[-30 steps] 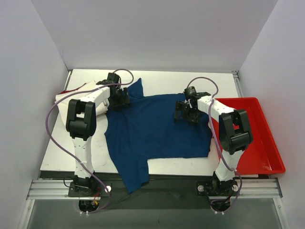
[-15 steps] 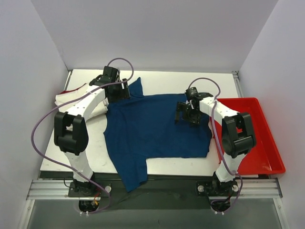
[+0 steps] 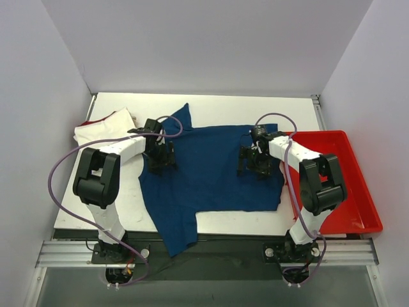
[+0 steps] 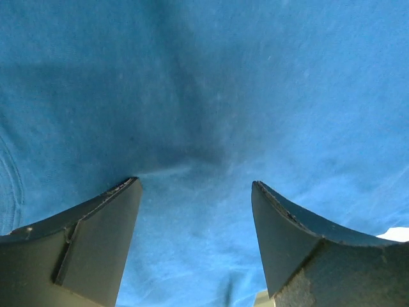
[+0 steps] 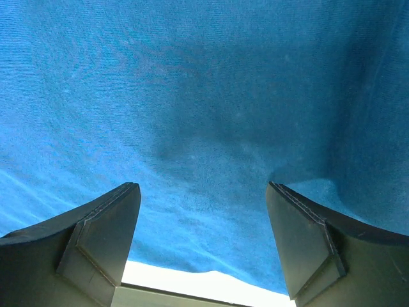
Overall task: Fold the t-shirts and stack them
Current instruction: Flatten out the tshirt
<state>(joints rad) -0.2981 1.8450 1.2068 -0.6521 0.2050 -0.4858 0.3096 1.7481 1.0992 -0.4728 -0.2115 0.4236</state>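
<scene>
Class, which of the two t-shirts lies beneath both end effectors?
The dark blue t-shirt, spread out mid-table under the left end effector and right end effector; the cream-white t-shirt sits bunched at the far-left corner.

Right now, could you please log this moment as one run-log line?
left hand: open over blue t-shirt | right hand: open over blue t-shirt | cream t-shirt: far-left, unstacked

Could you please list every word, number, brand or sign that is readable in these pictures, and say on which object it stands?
None: no text is readable in any view.
The blue t-shirt shows plain cloth only, with no print visible.
The cream-white t-shirt and the red tray show no legible label.
</scene>
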